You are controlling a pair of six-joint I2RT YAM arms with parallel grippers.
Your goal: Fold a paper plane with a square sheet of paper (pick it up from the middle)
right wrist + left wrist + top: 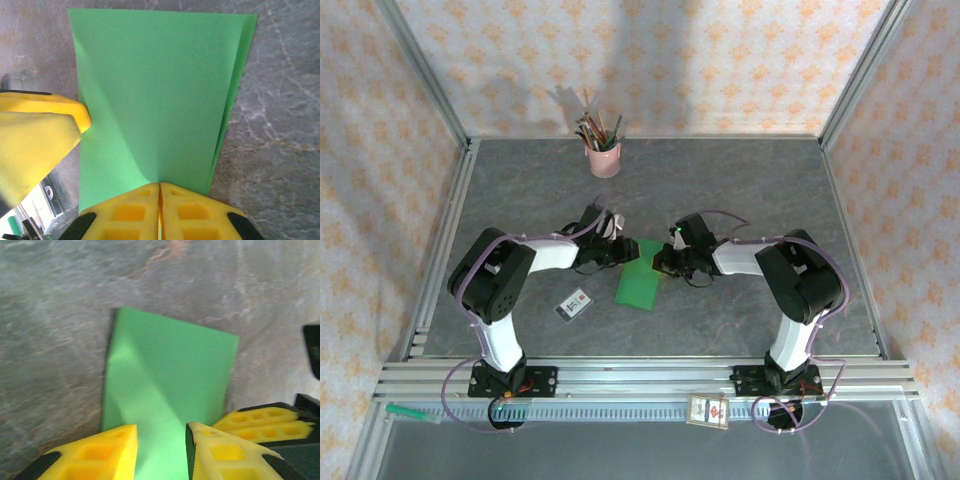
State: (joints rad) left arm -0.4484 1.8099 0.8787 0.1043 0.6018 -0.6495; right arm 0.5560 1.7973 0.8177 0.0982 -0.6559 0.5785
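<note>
Green paper (150,90) clamped by right gripper (160,187), left gripper (161,432) slightly open over it

Paper (165,390): near edge fully in view

Two black-and-white jointed arms, the left arm (498,290) and the right arm (800,285), bend at the elbow and reach inward, wrists nearly meeting. The left gripper (161,432) points down, its yellow fingers parted by a narrow gap. The right gripper (159,187) has its yellow fingertips pressed together, pinching the edge of the thin bright green square sheet of paper (160,90).
</note>
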